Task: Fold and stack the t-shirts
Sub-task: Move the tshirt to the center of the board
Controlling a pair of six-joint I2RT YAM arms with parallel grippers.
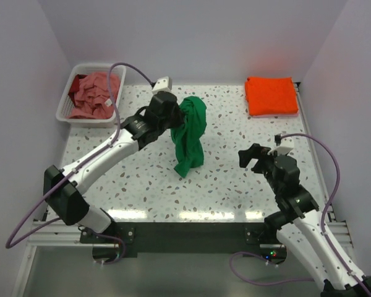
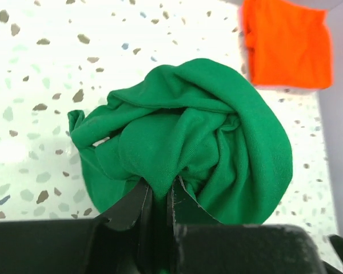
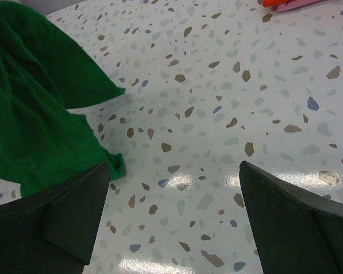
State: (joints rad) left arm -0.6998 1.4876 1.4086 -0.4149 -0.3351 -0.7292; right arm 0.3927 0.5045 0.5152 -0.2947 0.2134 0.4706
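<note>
Top external, left gripper pinching green t-shirt

A white slatted plastic basket sits at the far left corner of the table, whose white top is speckled with grey and brown flecks and shows glare along its near edge. Plain pale lilac walls close the table in on its left, far and right sides. A black panel and aluminium rails run just below its near edge.
</note>
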